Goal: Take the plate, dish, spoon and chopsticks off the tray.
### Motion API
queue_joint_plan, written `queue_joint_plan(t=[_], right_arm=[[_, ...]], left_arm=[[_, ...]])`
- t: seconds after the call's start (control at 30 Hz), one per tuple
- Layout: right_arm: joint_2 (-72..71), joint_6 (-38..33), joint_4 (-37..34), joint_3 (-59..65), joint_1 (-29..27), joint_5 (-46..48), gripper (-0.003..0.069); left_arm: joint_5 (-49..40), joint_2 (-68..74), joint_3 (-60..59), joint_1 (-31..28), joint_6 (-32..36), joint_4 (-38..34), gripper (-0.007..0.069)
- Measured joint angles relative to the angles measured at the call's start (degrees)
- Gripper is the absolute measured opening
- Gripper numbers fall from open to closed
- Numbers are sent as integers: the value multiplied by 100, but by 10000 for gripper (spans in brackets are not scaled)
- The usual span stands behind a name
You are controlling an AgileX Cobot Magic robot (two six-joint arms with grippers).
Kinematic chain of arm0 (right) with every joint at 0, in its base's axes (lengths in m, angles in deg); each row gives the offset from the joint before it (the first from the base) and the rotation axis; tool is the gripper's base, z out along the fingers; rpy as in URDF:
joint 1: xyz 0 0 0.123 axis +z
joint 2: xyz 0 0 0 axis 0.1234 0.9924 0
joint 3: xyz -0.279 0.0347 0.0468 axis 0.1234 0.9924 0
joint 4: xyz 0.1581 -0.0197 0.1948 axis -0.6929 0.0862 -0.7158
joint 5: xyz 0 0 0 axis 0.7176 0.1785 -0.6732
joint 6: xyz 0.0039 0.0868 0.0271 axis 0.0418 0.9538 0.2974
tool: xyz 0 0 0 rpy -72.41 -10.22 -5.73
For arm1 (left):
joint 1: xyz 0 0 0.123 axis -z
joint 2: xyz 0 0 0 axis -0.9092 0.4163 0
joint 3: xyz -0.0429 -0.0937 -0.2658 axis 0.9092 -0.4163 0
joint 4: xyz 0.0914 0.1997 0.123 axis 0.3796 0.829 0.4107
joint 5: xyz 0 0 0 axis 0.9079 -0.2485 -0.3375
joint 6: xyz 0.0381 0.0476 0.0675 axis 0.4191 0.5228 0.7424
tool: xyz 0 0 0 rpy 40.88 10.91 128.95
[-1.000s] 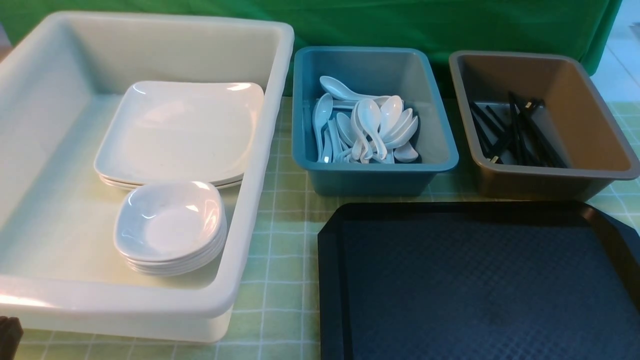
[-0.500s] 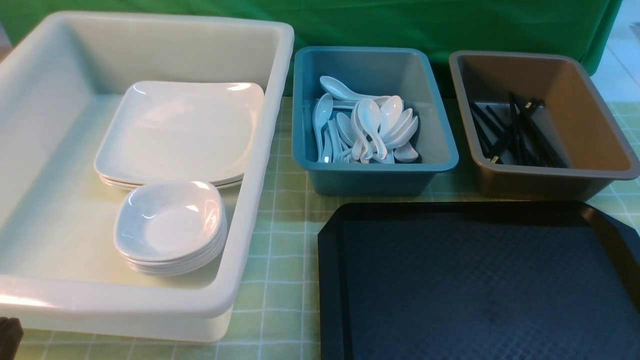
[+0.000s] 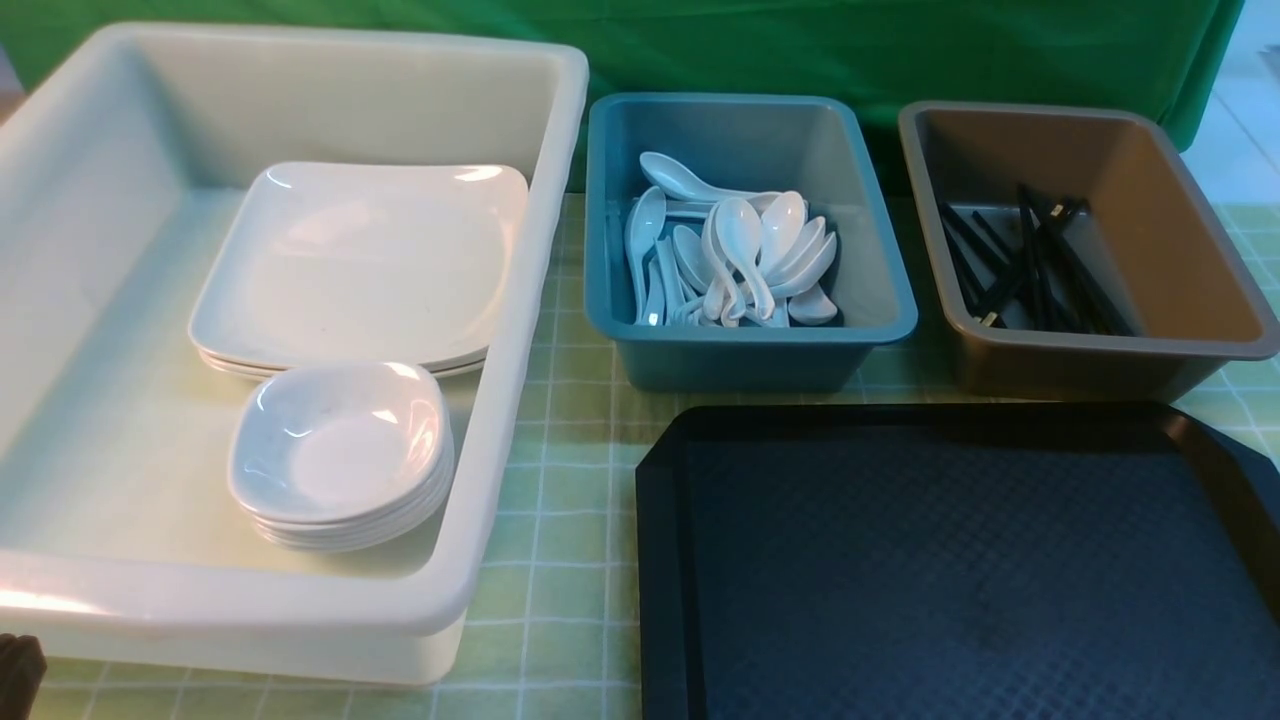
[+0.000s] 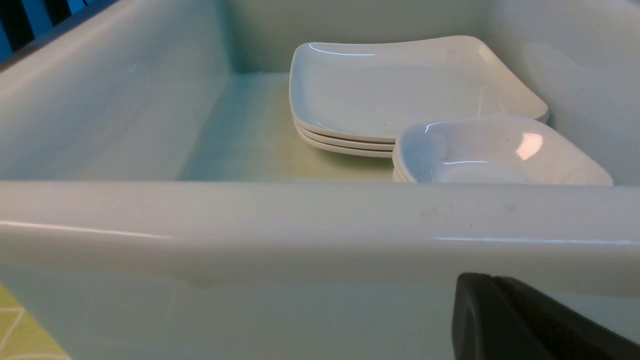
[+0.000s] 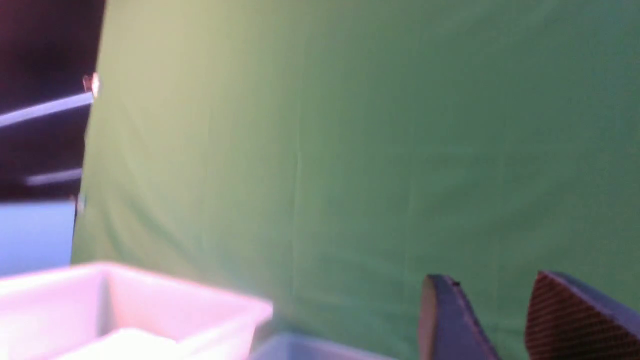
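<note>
The black tray [image 3: 960, 560] lies at the front right with nothing on its visible surface. A stack of white square plates [image 3: 360, 260] [image 4: 400, 85] and a stack of small dishes [image 3: 335, 440] [image 4: 495, 150] sit in the big white bin [image 3: 520, 300]. Spoons [image 3: 740, 250] fill the blue bin [image 3: 880, 300]. Black chopsticks [image 3: 1030, 265] lie in the grey-brown bin [image 3: 1200, 290]. My left gripper [image 4: 487, 277] is shut and holds nothing, low outside the white bin's near wall [image 4: 250, 220]. My right gripper [image 5: 492, 277] is open with nothing between its fingers, raised and facing the green backdrop.
A green checked cloth [image 3: 560, 500] covers the table. A green curtain [image 3: 800, 50] [image 5: 350, 150] hangs behind the bins. The white bin's corner [image 5: 150, 295] shows low in the right wrist view. A dark tip of my left arm [image 3: 15, 670] peeks in at the front left corner.
</note>
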Motion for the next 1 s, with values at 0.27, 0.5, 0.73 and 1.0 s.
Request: queue_joint_plan(t=[0.27,0.5,0.73,1.0], right_arm=[[61,-730,-194,217,-147,189,240],[-215,-939,-194,1382,-1859,849,241],[-696,-1012,-199,1857,-2622,1890,241],[-702,-852,-204,1857,-2622,1933,241]], left_arm=[[-5,0,0,0,60,0,-17],[-5,-9,0,0,65,0,-17],[-24,-14,0,5,80,0,-17],[-22,-19,0,5,80,0,-17]])
